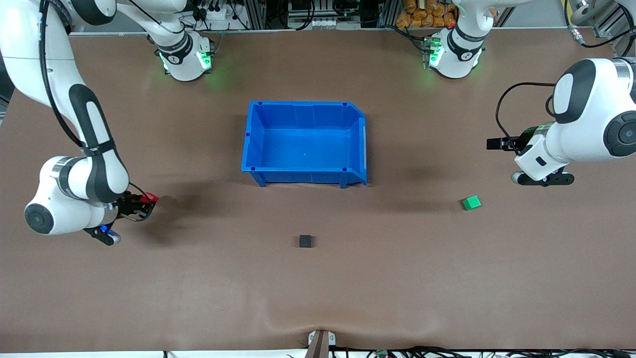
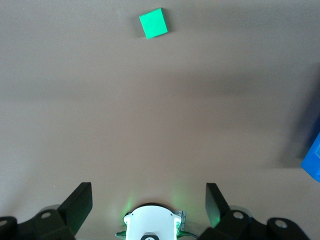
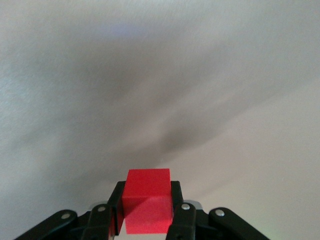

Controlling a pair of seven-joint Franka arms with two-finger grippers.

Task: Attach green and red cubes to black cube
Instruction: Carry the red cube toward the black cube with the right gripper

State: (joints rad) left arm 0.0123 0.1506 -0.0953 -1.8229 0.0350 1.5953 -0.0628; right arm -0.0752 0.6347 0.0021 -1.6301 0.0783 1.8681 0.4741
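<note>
The red cube [image 3: 147, 200] sits clamped between the fingers of my right gripper [image 1: 144, 201], which is shut on it above the table at the right arm's end; it also shows as a red cube [image 1: 149, 199] in the front view. The black cube [image 1: 305, 241] rests alone on the table, nearer the front camera than the blue bin. The green cube [image 1: 471, 202] lies on the table toward the left arm's end. My left gripper [image 1: 497, 143] hovers open and empty above the table beside it; in the left wrist view the green cube [image 2: 153, 23] lies well ahead of the spread left gripper [image 2: 148, 200].
A blue bin [image 1: 305, 144] with nothing in it stands mid-table, farther from the front camera than the black cube; its corner [image 2: 312, 162] shows in the left wrist view. The two arm bases [image 1: 186, 57] [image 1: 454, 54] stand along the table's back edge.
</note>
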